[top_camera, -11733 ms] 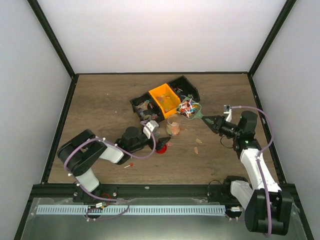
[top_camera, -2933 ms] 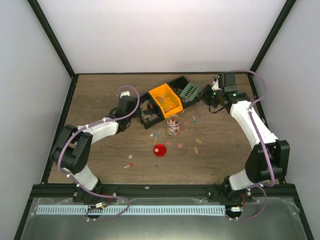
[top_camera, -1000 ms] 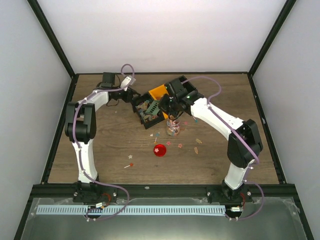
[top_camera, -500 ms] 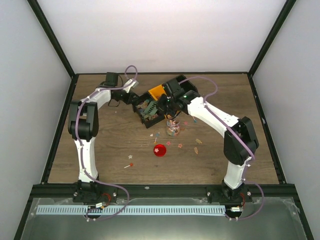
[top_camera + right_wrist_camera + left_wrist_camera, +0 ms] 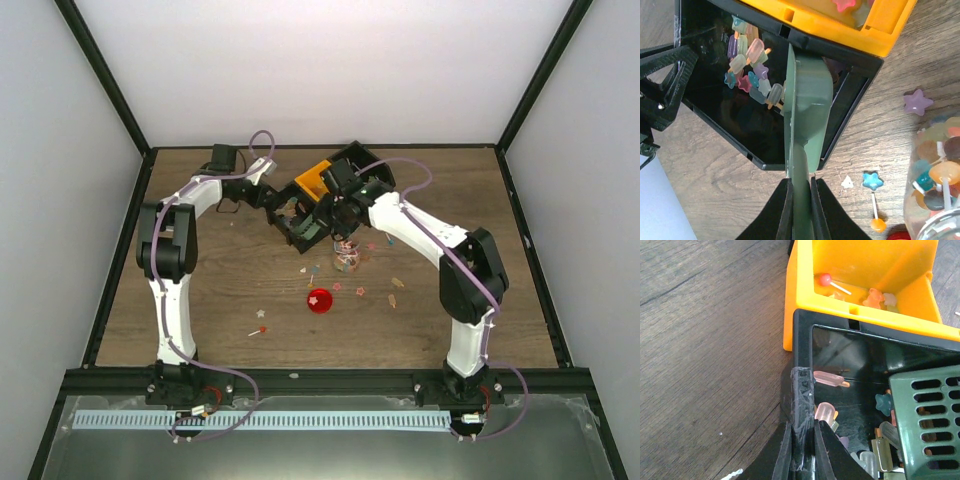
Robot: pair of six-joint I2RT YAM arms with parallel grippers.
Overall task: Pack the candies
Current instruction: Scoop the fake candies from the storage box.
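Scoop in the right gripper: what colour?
Dark green; the scoop shows best in the right wrist view.

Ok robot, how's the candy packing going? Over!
Left hand shut on black tray wall. Right hand shut on green scoop, dipped among candies in tray. Jar part-filled; strays on table.

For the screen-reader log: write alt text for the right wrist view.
The right gripper clamps the handle of a green plastic scoop, its blade dipped into a black plastic bin of small pastel candies. An orange plastic bin adjoins it at the top; a clear glass jar of candies stands at the right edge.
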